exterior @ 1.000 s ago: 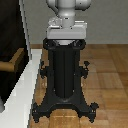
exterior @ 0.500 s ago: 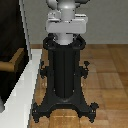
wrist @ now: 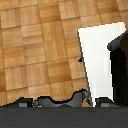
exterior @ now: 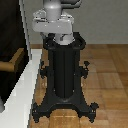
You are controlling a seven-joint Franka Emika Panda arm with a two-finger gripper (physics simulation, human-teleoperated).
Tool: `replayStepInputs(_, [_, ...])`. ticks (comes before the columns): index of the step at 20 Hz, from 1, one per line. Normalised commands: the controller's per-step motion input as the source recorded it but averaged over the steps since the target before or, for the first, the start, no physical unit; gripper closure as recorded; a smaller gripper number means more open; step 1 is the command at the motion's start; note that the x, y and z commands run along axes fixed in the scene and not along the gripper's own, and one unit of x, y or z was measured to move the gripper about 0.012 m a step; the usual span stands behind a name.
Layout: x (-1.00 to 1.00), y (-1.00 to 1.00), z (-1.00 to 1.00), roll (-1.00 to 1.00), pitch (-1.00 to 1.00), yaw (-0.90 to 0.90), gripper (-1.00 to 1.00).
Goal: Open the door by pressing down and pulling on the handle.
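door (exterior: 10,45) shut | handle (exterior: 14,61) unmoved | arm turned slightly | gripper state unclear, probably hidden

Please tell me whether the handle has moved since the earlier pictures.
No. In the exterior view the handle juts from the door at the same height and tilt beside the white frame as before.

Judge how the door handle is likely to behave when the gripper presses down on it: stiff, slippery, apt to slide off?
The handle looks like a rigid wood-toned lever bar with a bent elbow, so it would probably pivot rather than flex. Its surface looks smooth, so a press might slip. It juts from the door, so only the lever should move at first.
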Motion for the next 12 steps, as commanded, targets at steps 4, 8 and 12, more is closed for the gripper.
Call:
replayStepInputs(4, [0.0, -0.75, 0.0, 0.0, 0.0, 0.0, -1.0])
replayStepInputs(8, [0.0, -0.75, 0.0, 0.0, 0.0, 0.0, -1.0])
replayStepInputs(12, [0.0, -0.75, 0.0, 0.0, 0.0, 0.0, -1.0])
